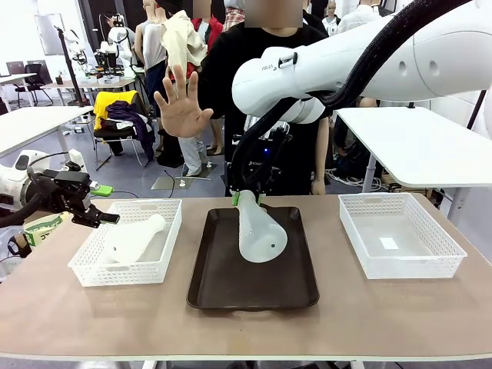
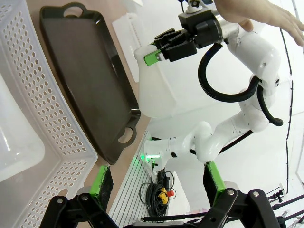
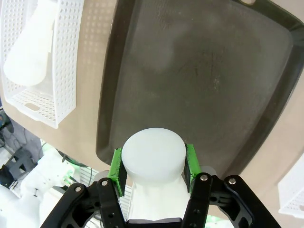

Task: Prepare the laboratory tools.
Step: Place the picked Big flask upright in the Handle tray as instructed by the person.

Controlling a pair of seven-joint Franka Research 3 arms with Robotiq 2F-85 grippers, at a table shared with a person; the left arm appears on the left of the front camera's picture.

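Observation:
A frosted white flask [image 1: 260, 231] hangs tilted, base down, over the dark brown tray [image 1: 231, 284]. My right gripper [image 1: 247, 197] is shut on its neck. In the right wrist view the flask's rounded neck end sits between the green pads [image 3: 116, 172]. A second flask [image 1: 134, 238] lies on its side in the left mesh basket [image 1: 88, 269]. My left gripper [image 1: 98, 215] hovers open at that basket's far left corner, nothing between its fingers [image 2: 100, 183]. The left wrist view shows the held flask [image 2: 154, 90] and the right gripper [image 2: 159, 50] from the side.
A second white mesh basket [image 1: 400, 261] stands at the right with nothing in it. A person stands across the table with one open hand [image 1: 181, 100] raised above the left side. The tray's near half is bare.

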